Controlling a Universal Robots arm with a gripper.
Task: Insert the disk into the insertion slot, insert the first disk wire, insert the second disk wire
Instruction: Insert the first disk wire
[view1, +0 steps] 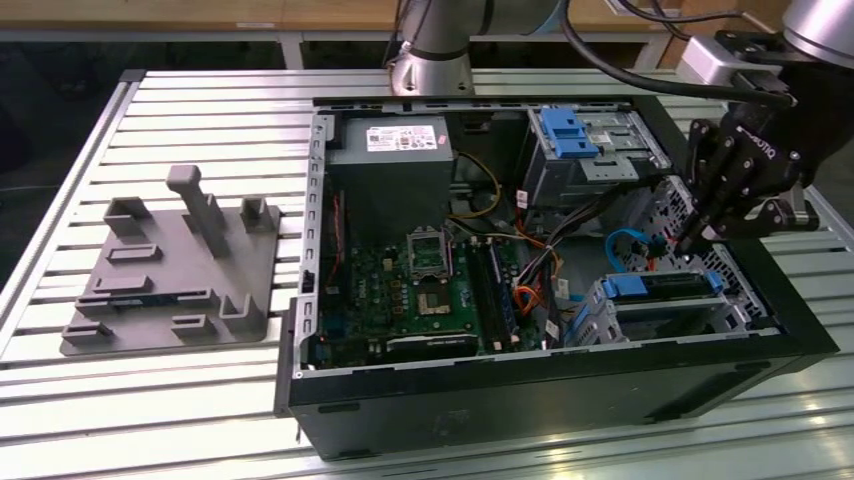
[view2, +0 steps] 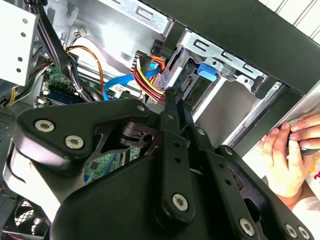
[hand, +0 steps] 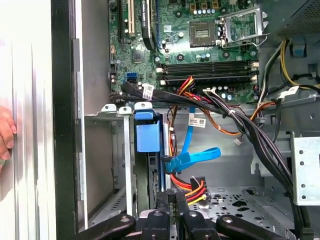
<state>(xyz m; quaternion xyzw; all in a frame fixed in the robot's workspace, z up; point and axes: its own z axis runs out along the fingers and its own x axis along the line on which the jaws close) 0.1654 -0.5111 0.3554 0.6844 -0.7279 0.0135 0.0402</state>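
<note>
- An opened computer case (view1: 534, 385) lies on its side on a slatted metal table (view1: 200, 400), at the exterior view's right.
- The disk (view1: 661, 285) sits inside the insertion slot (view1: 731, 300), at the near corner of the case on the exterior view's right. Its bright blue carrier shows along its top edge.
- In the first wrist view the disk (hand: 148, 135) stands edge-on in the silver cage, its blue tab facing the camera.
- The claw (view1: 690, 242) hangs just on the far side of the disk, pointing down into the case. Its fingers are drawn together. They most likely pinch something.
- In the first wrist view the claw (hand: 172, 196) is tipped right beside a red, yellow and black wire bundle (hand: 192, 187), next to the disk's edge.
- In the second wrist view the claw (view2: 171, 94) narrows to a closed point near those same coloured wires.
- The second disk wire (hand: 192, 156) loops flat and light blue beside the disk. Its end lies against the disk's edge, and whether it is seated cannot be told.
- That wire (view1: 625, 245) shows between the claw and the motherboard (view1: 427, 290).
- A grey moulded fixture (view1: 174, 265) rests on the table at the exterior view's left, well apart from the case.
- A person's hand (view2: 282, 152) rests outside the case wall.
</note>
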